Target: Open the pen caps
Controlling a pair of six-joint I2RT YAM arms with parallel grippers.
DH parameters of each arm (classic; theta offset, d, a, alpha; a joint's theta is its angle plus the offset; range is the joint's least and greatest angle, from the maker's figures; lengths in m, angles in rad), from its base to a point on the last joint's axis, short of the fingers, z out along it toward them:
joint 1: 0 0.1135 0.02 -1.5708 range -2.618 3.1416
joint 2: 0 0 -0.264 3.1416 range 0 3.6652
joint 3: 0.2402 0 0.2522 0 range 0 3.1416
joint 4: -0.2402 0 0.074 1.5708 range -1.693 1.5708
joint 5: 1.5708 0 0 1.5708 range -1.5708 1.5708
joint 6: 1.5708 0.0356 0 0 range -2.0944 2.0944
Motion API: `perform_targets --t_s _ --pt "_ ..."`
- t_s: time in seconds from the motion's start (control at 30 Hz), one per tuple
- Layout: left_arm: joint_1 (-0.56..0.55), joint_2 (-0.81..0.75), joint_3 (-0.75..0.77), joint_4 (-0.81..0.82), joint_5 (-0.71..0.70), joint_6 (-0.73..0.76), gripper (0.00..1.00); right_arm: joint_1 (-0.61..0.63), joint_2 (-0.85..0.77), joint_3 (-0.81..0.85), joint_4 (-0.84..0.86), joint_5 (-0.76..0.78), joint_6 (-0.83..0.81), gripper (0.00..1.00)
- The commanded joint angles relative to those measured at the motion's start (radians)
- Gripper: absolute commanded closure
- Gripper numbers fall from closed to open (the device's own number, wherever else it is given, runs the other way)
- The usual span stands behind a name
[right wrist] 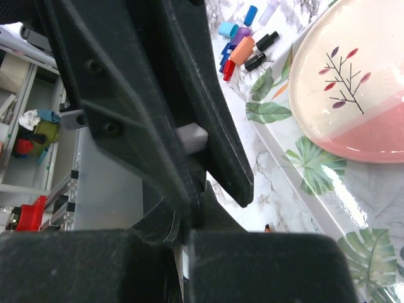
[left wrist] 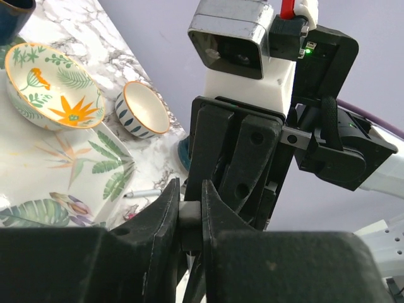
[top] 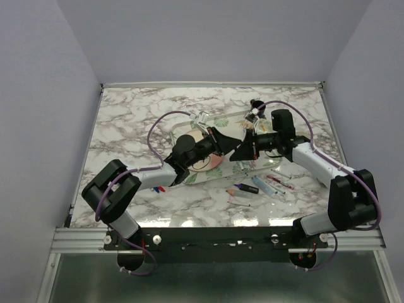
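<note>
Top external view: left end effector (top: 227, 140) and right end effector (top: 241, 149) meet tip to tip above a leaf-patterned tray (right wrist: 303, 161), both clamped on a pale grey pen (right wrist: 192, 137) held between them; which one grips the capped end cannot be told. Other pens (top: 260, 187) lie loose on the marble tabletop (top: 126, 120) in front of the tray. Detached caps (right wrist: 242, 43) in blue, red, orange, purple and black sit clustered near the left arm, and a pink-and-cream plate (right wrist: 353, 82) rests in the tray.
</note>
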Motion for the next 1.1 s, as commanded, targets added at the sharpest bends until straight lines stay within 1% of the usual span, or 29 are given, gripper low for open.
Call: perform_targets --t_s 0.0,0.03,0.07,0.13,0.17,0.23,0.27,0.3,0.33,0.37,0.4,0.43,0.47,0.5,0.53,0.6,0.67,0.7,0.73,0.77,0.8,0.83,0.87,0.93,0.97,1.03,1.07 --pt "-0.008 -0.004 0.021 -0.041 0.018 0.03 0.85 0.007 -0.007 0.04 -0.017 0.009 -0.022 0.99" --pt "-0.008 -0.004 0.024 -0.052 0.014 0.031 0.95 0.005 -0.006 0.041 -0.022 0.007 -0.029 0.99" --pt "-0.007 -0.012 0.023 -0.054 0.008 0.031 1.0 0.007 -0.006 0.043 -0.023 0.003 -0.029 0.99" --pt "-0.001 -0.028 0.013 -0.064 -0.017 0.037 1.0 0.007 -0.006 0.044 -0.033 -0.002 -0.039 0.99" --pt "0.009 -0.067 -0.009 -0.071 -0.075 0.041 1.0 0.005 -0.006 0.044 -0.036 -0.007 -0.044 0.99" --pt "0.087 -0.123 -0.043 -0.103 -0.135 0.022 1.0 0.007 -0.003 0.046 -0.06 -0.016 -0.074 0.99" --pt "0.125 -0.19 -0.084 -0.107 -0.156 0.004 1.0 0.007 0.0 0.048 -0.068 -0.023 -0.087 0.99" --pt "0.203 -0.229 -0.102 -0.115 -0.188 0.002 1.0 0.01 0.003 0.048 -0.092 -0.028 -0.099 0.99" --pt "0.237 -0.269 -0.118 -0.162 -0.216 0.01 1.0 0.013 0.012 0.052 -0.115 -0.036 -0.136 0.99" --pt "0.259 -0.351 -0.131 -0.205 -0.253 0.025 1.0 0.017 0.019 0.075 -0.141 -0.031 -0.179 0.99" --pt "0.283 -0.395 -0.131 -0.257 -0.282 0.075 1.0 0.03 0.026 0.087 -0.204 -0.028 -0.2 0.99" --pt "0.303 -0.435 -0.126 -0.366 -0.363 0.105 1.0 0.037 0.038 0.106 -0.244 -0.033 -0.264 0.99" --pt "0.315 -0.505 -0.123 -0.408 -0.394 0.128 1.0 0.042 0.06 0.141 -0.285 -0.034 -0.303 0.99" --pt "0.328 -0.536 -0.129 -0.437 -0.414 0.16 1.0 0.053 0.072 0.162 -0.365 -0.031 -0.341 0.99" --pt "0.34 -0.564 -0.138 -0.477 -0.431 0.165 1.0 0.056 0.078 0.175 -0.396 -0.016 -0.392 0.99" --pt "0.383 -0.639 -0.183 -0.502 -0.437 0.163 1.0 0.059 0.097 0.196 -0.448 -0.013 -0.417 0.99" --pt "0.414 -0.702 -0.239 -0.537 -0.446 0.151 1.0 0.064 0.109 0.221 -0.508 0.013 -0.495 0.99" --pt "0.424 -0.72 -0.256 -0.554 -0.451 0.145 1.0 0.065 0.12 0.236 -0.59 0.032 -0.534 0.99" --pt "0.431 -0.737 -0.275 -0.602 -0.457 0.131 1.0 0.067 0.129 0.279 -0.638 0.061 -0.611 0.99" --pt "0.437 -0.765 -0.304 -0.633 -0.471 0.128 1.0 0.068 0.135 0.3 -0.693 0.144 -0.659 0.99" --pt "0.45 -0.774 -0.315 -0.67 -0.482 0.123 1.0 0.067 0.144 0.319 -0.789 0.198 -0.703 0.99" --pt "0.458 -0.782 -0.321 -0.754 -0.489 0.114 1.0 0.065 0.144 0.337 -0.816 0.263 -0.749 0.99" --pt "0.467 -0.789 -0.339 -0.785 -0.497 0.107 1.0 0.067 0.137 0.327 -0.824 0.397 -0.756 0.99" --pt "0.506 -0.789 -0.361 -0.856 -0.497 0.097 1.0 0.064 0.102 0.285 -0.798 0.531 -0.756 0.99" --pt "0.519 -0.78 -0.379 -0.873 -0.493 0.093 1.0 0.062 0.089 0.237 -0.786 0.641 -0.751 0.97" --pt "0.562 -0.768 -0.395 -0.888 -0.473 0.091 1.0 0.051 0.066 0.186 -0.74 0.717 -0.74 0.92" --pt "0.575 -0.747 -0.405 -0.896 -0.465 0.093 1.0 0.045 0.065 0.142 -0.732 0.76 -0.734 0.91"
